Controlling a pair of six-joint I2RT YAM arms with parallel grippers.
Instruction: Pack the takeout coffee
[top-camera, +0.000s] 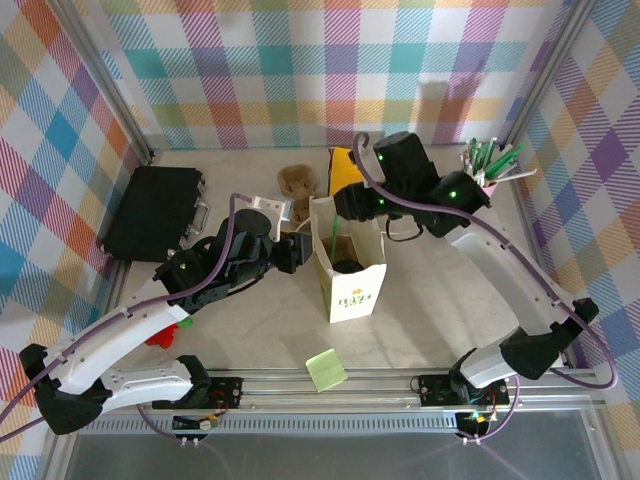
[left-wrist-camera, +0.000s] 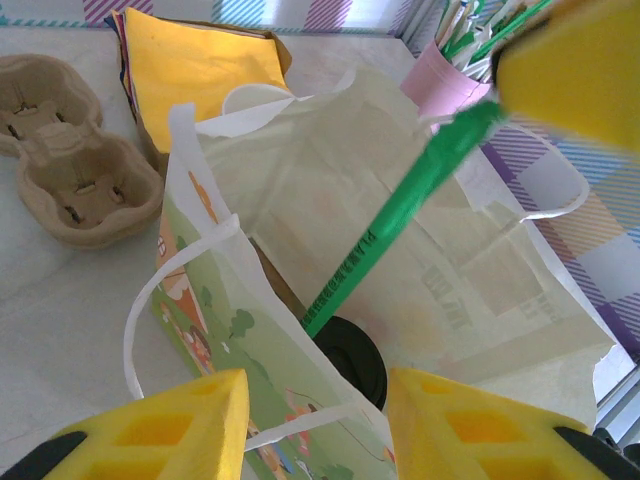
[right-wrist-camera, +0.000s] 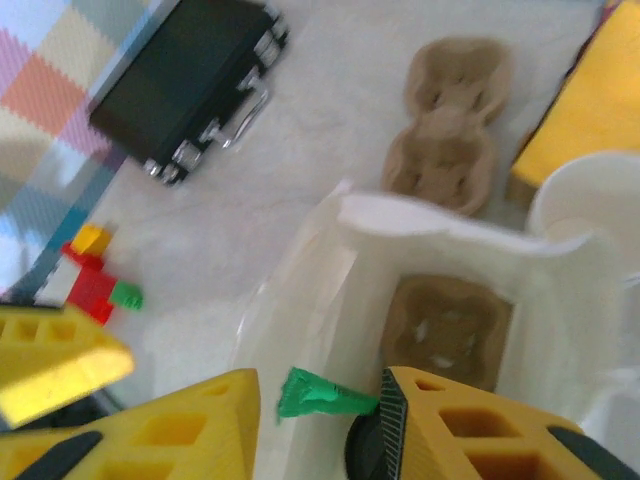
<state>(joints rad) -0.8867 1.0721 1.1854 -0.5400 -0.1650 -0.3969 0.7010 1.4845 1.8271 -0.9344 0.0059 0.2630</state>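
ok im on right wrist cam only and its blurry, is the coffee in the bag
observer: looks so, left wrist view shows its black lid low inside the bag; the cup under it is hidden
operator: whats the green thing at the right claw
observer: a long green stick with lettering, leaning in the bag
operator: and the other arm
observer: left claw is partly open at the bag's left side

Pastel plaid walls (top-camera: 250, 70) are closing in top and both sides; pale stone-look tabletop (top-camera: 430, 310) is filling centre; metal rail (top-camera: 380, 378) is running along bottom.
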